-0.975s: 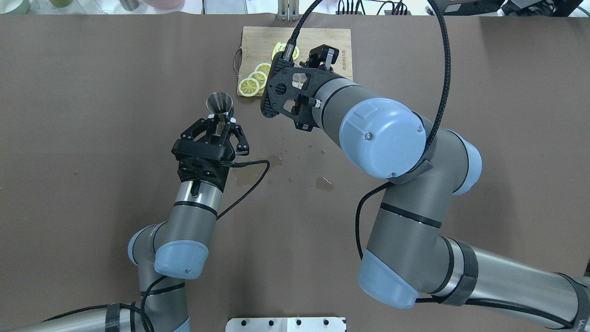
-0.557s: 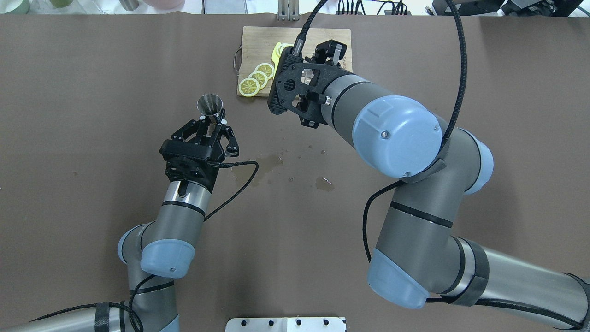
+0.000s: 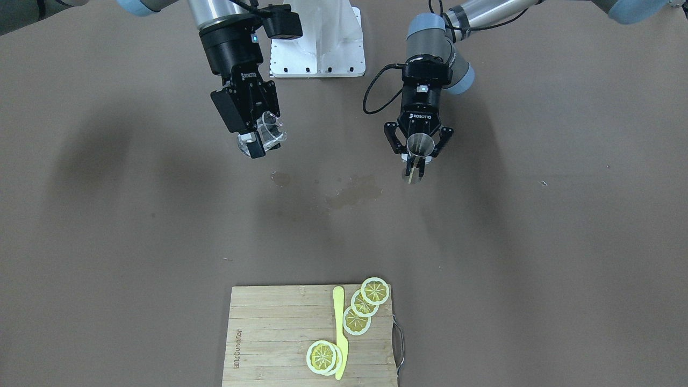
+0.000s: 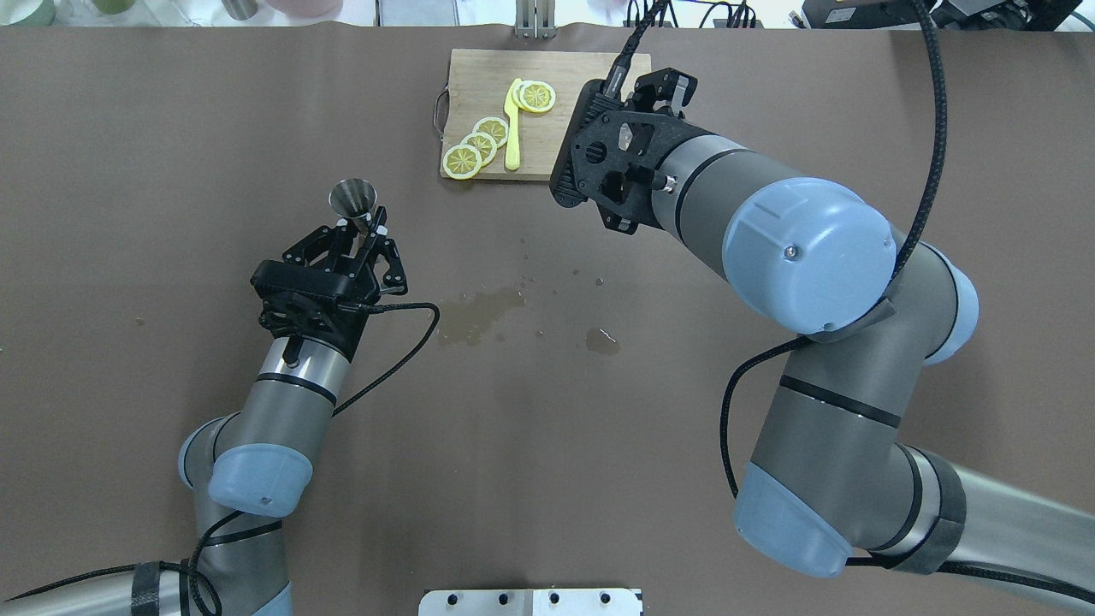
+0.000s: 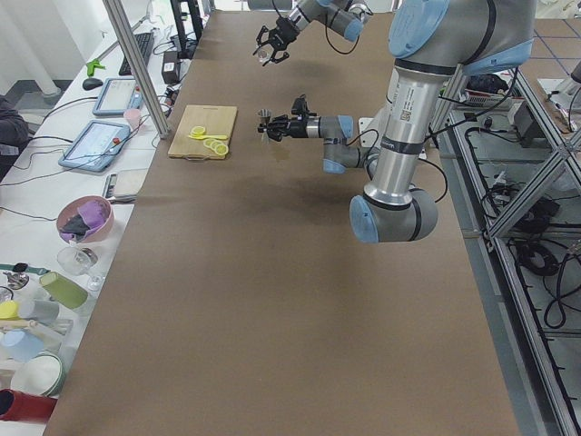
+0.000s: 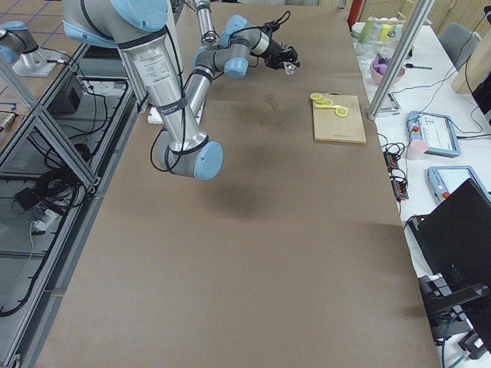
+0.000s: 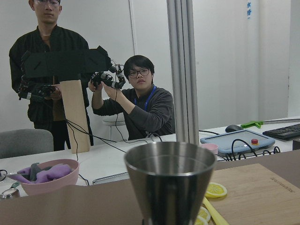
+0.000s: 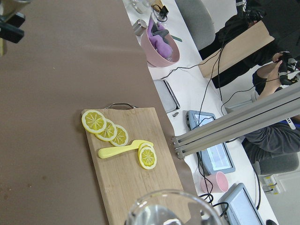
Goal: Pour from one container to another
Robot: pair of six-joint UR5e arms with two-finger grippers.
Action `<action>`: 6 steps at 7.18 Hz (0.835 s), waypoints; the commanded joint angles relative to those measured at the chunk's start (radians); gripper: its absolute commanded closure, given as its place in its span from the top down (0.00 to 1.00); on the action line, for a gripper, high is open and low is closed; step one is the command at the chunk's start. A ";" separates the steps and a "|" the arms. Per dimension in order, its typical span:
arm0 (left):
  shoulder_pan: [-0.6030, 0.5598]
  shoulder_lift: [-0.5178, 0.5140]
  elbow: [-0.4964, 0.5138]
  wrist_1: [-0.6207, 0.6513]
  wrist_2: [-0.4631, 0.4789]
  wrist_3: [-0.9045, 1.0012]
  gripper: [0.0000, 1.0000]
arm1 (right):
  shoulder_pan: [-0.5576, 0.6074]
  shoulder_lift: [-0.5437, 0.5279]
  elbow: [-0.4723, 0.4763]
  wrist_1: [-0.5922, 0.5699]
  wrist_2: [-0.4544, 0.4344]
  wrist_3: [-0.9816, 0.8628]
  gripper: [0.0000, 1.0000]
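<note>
**Left side.** The small grey stainless-steel hourglass jigger (image 3: 420, 145) stands upright, its wide upper cone mouth-up and its wall a dull, satin grey in the left wrist view. The fingers of the left gripper (image 3: 415, 164) are closed on its narrow waist.

**Right side.** The small clear glass cup (image 3: 269, 131) is short and round with a thick base. It sits tilted, clamped between the fingers of the right gripper (image 3: 260, 144).

**Setting.** Both vessels are over the brown desk (image 3: 107, 242), well apart from each other. Wet patches (image 3: 352, 194) lie on the desk between them. The wooden cutting board (image 3: 269, 322), carrying yellow lemon slices (image 3: 364, 305), lies at the edge farthest from the robot.
</note>
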State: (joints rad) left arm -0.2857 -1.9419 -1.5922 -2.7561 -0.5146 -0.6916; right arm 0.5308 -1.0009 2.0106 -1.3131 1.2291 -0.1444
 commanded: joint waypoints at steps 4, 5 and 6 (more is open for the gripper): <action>-0.004 0.168 -0.060 -0.083 -0.045 -0.009 0.00 | 0.026 -0.041 0.002 0.002 0.003 0.060 0.00; -0.003 0.225 -0.083 -0.083 -0.057 -0.043 0.00 | 0.032 -0.054 0.002 -0.001 0.001 0.139 0.00; -0.004 0.260 -0.090 -0.098 -0.065 -0.048 0.00 | 0.040 -0.085 0.010 -0.001 0.001 0.147 0.00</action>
State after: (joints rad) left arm -0.2892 -1.7336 -1.6657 -2.8420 -0.5681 -0.7241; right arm 0.5609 -1.0556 2.0142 -1.3136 1.2307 -0.0332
